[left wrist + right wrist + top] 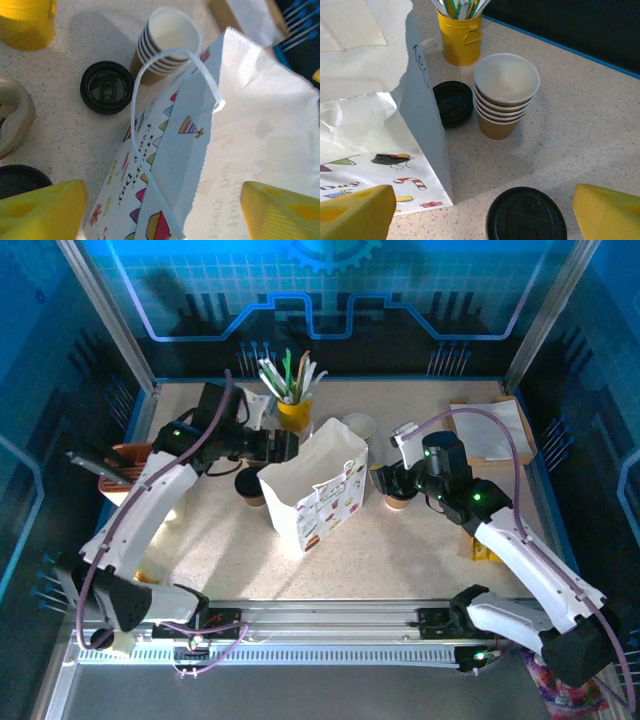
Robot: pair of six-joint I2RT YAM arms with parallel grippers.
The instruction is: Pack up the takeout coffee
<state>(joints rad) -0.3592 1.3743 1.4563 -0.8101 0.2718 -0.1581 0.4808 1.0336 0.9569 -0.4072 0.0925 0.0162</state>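
2 grippers are in play, both spread wide and holding nothing. The right gripper (pixel 480 219) hovers well above the table (pixel 420 570), its yellow fingers above a lidded coffee cup (pixel 526 215) but not clamped on it. The left gripper (pixel 160 215) straddles the top of the white paper bag (pixel 320 495), 1 finger outside the back wall and 1 over the open mouth; I cannot tell whether either pad touches the paper. The bag stands upright in the middle of the table, mouth up, its handle loop sticking out. The second coffee cup (pixel 250 485) stands just beside the bag on its left, near the left arm. Behind the bag are a loose-looking black lid (pixel 452 102), a stack of empty cups (pixel 505 95) and a yellow pot of utensils (pixel 461 40). Neither coffee is in the bag, so the job looks to be at its first pick: the right arm lining up on its cup while the left sets up to steady the bag. Next, the right fingers need to close on the cup's body below the lid, lift it upright above the bag's rim and lower it in without tipping, while the left keeps the mouth open.
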